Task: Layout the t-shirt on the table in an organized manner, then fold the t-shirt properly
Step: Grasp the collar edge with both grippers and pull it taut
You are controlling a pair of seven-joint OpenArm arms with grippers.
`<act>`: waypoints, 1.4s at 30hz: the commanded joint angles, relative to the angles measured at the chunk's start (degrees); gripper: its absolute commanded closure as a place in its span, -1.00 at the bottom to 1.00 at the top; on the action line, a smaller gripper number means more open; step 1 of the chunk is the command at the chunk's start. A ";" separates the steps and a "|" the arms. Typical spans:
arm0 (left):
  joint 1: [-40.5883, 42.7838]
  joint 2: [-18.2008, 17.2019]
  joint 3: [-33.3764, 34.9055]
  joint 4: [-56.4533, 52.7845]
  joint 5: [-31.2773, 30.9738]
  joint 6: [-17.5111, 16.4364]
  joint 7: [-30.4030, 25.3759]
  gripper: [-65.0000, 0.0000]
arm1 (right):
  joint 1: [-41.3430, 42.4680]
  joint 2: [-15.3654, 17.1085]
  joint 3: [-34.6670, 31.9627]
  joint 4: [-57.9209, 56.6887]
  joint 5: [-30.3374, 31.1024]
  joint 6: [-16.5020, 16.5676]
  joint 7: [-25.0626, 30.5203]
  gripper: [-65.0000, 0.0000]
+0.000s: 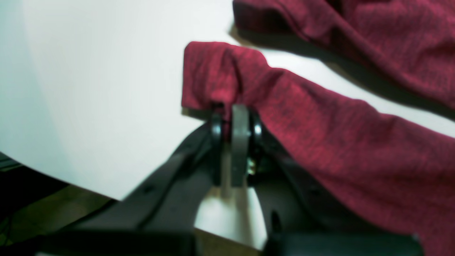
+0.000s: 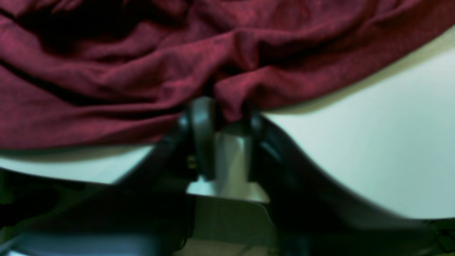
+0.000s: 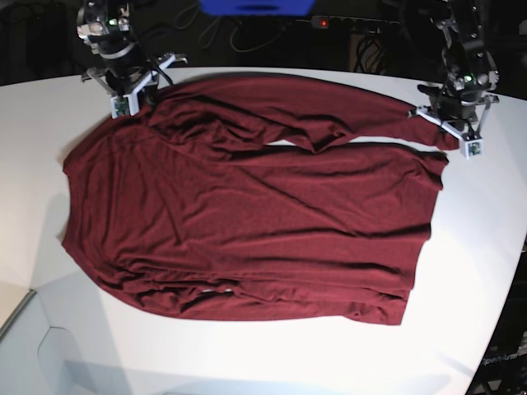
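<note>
White table, curved edge; maroon t-shirt spread on it.

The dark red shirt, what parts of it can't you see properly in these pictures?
- Base view: the dark maroon knit t-shirt lies bunched on the white table; its neckline is buried in folds.
- Left wrist view: the left gripper covers the cloth it pinches; the rest is cut off by the right edge.
- Right wrist view: blurred; the right gripper hides the pinched fold, and shadow swallows the top-left creases.
</note>
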 commanded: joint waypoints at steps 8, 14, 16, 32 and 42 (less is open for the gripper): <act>0.20 -0.65 -0.55 7.85 -0.07 0.20 0.07 1.00 | -1.10 0.63 3.55 5.42 0.36 -0.29 -1.39 1.00; 0.20 -0.65 -0.55 12.16 -0.07 0.20 0.16 1.00 | -1.10 0.72 5.57 8.32 0.36 -0.29 -1.39 1.00; 0.11 -0.65 -0.55 12.51 -0.07 0.20 0.16 1.00 | -1.10 0.72 5.57 8.76 0.36 -0.29 -1.39 1.00; -2.70 -0.56 -0.55 12.07 -0.07 0.20 0.16 1.00 | 1.89 0.72 9.97 11.66 0.36 -0.20 -1.39 1.00; -1.38 -0.56 -0.55 12.51 -0.07 0.20 0.16 1.00 | 2.42 0.72 11.90 12.45 0.45 -0.20 -1.03 1.00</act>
